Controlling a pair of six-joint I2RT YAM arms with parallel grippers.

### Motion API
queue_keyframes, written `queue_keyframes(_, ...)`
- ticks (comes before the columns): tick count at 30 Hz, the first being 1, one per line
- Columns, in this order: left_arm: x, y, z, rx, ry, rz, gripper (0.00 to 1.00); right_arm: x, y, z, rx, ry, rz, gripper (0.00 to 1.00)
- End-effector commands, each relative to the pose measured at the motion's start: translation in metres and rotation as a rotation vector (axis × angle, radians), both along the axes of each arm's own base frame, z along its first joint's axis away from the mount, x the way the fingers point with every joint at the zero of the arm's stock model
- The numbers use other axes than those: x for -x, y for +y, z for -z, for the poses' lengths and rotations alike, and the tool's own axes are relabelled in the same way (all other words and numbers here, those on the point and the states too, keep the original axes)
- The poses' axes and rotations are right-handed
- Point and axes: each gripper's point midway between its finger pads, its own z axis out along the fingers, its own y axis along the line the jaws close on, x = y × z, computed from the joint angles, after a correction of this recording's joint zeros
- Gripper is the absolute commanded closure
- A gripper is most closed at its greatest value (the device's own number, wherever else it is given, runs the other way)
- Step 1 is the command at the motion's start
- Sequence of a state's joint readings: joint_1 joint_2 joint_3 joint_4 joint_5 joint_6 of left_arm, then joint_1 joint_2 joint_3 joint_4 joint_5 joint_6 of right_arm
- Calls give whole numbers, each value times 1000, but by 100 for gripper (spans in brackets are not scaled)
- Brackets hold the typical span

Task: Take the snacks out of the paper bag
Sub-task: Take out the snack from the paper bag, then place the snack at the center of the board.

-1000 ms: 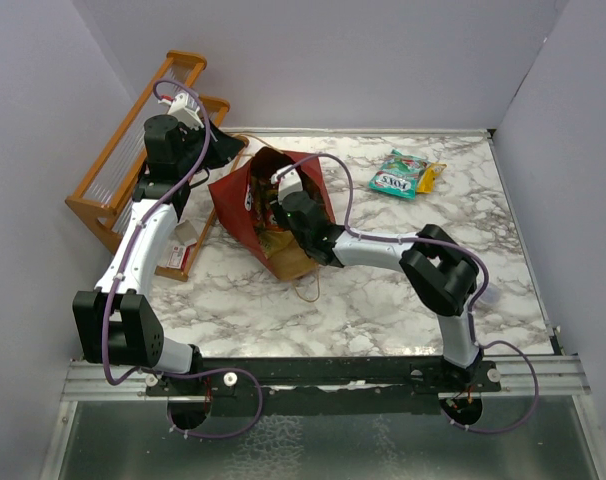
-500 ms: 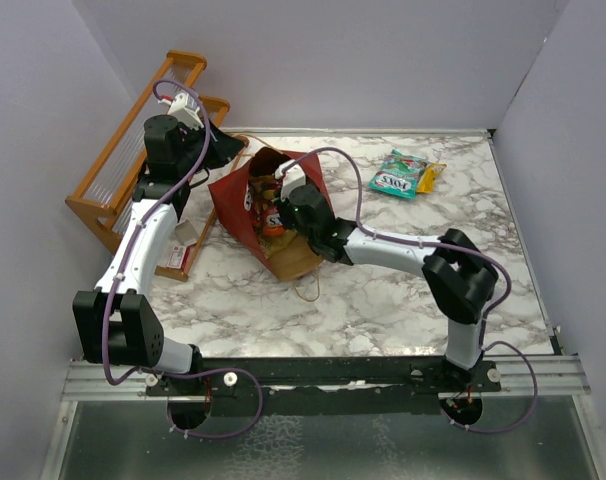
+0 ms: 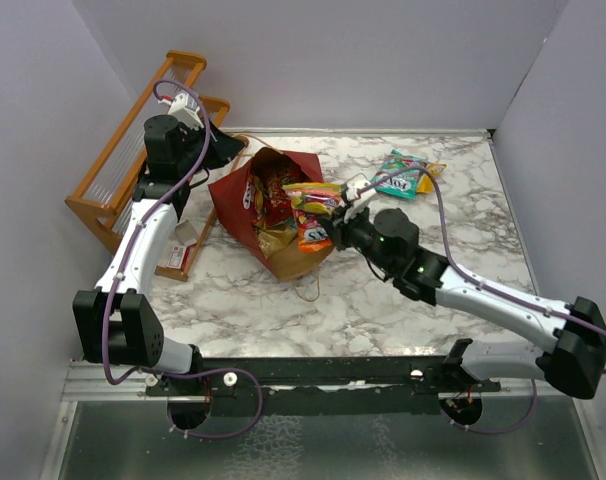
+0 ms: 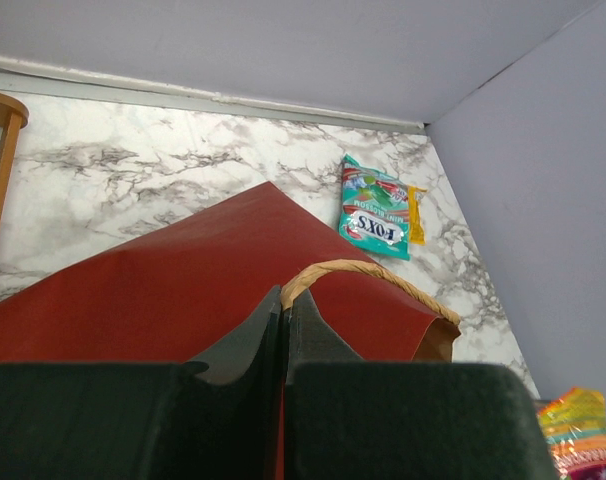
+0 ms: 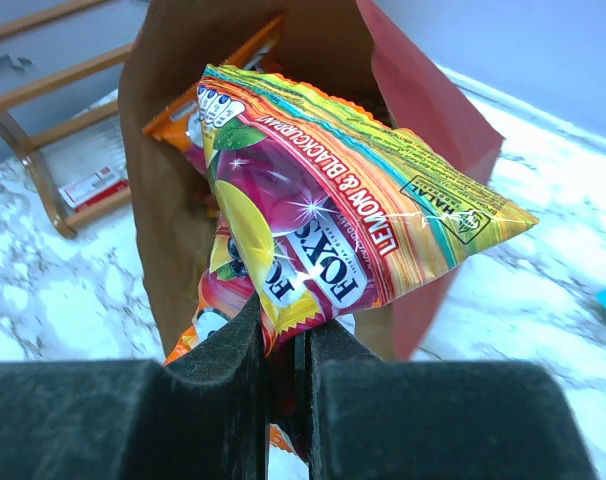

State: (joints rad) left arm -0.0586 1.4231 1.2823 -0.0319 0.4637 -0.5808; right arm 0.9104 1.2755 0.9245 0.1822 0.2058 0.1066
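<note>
red-yellow packet (image 5: 333,200) hangs pinched in the right gripper (image 5: 283,335) just outside the bag (image 5: 168,140) mouth; the left gripper (image 4: 284,318) is clamped tight on the bag's handle.

left gripper (image 4: 283,305): jaws pinched on the paper bag (image 4: 163,285) handle
teal packet (image 4: 376,208): flat on marble table (image 4: 133,170), beyond bag
handle (image 4: 368,268): arched over rim
</note>
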Motion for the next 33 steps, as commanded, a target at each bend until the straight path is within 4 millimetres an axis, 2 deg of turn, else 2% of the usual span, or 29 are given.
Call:
queue_keyframes(1, -4, 5, 0, -10, -10, -12, 100, 10, -52, -21, 4, -121, 120, 99)
queue_keyframes(5, -4, 6, 1, -12, -10, -14, 100, -6, -141, -1, 18, -83, 588, 99)
queue_keyframes(7, -4, 6, 1, -13, -10, -17, 100, -7, -169, 13, 40, -63, 718, 99)
queue_keyframes(10, -4, 6, 2, -13, -8, -18, 100, -13, -188, 45, 42, 11, 787, 99)
queue_keyframes(13, -4, 6, 2, -13, -10, -17, 100, -30, -196, 85, 20, 156, 756, 99)
queue_keyframes(16, -4, 7, 2, -14, -11, -19, 100, -50, -189, 118, 12, 292, 643, 99)
queue_keyframes(18, -4, 7, 2, -16, -11, -19, 100, -65, -184, 131, 16, 361, 591, 99)
queue_keyframes(20, -4, 7, 1, -15, -13, -18, 100, -83, -183, 136, 24, 395, 579, 99)
queue_keyframes(27, -4, 6, 1, -12, -12, -13, 100, -161, -197, 85, -139, 334, 595, 99)
queue_keyframes(33, -3, 5, 0, -11, -12, -11, 100, -233, -211, 71, -301, 388, 547, 99)
